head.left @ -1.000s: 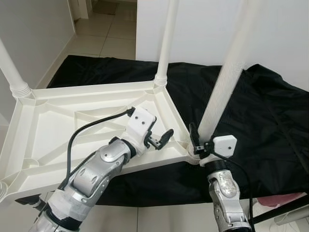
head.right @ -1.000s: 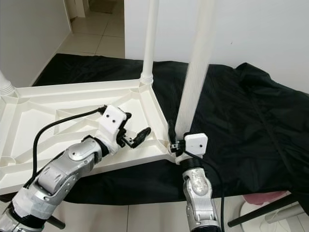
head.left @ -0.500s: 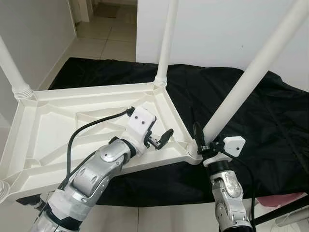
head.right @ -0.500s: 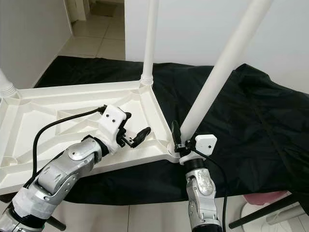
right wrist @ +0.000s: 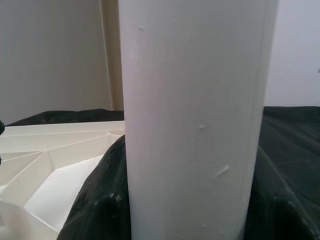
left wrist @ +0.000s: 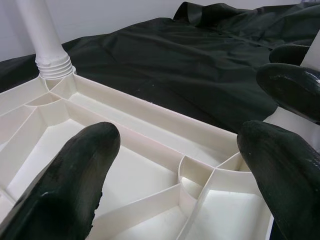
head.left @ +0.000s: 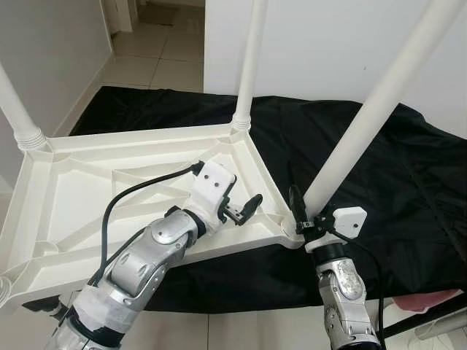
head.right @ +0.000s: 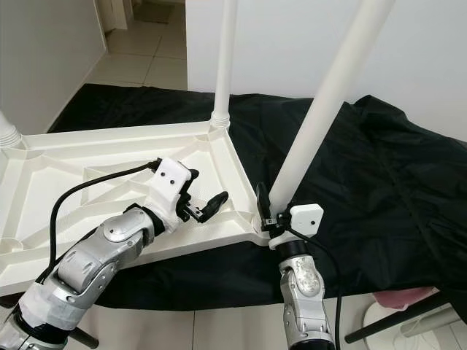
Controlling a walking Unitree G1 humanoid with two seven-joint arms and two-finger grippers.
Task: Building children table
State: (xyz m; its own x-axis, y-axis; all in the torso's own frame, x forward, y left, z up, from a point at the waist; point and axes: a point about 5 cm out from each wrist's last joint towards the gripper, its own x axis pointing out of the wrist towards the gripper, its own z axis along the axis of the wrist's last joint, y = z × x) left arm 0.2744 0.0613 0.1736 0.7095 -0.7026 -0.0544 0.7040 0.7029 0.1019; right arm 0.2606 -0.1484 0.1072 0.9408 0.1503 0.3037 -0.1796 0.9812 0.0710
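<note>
Right gripper [head.left: 299, 219] clamps the leaning table leg [head.left: 357, 138] at the upturned tabletop's [head.left: 73, 189] near corner socket; my left gripper [head.left: 244, 209] hovers open beside it. Risk noted: this tilt may jam the leg crooked or pop it free.

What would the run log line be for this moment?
right gripper: shut on tilted table leg at corner socket | left gripper: open above upturned tabletop | two legs upright | black cloth underneath

I'm seeing a black cloth [head.left: 379, 168] lying over a raised table above the tiled floor [head.left: 157, 69]. A white wall [head.left: 321, 51] is standing behind it.
</note>
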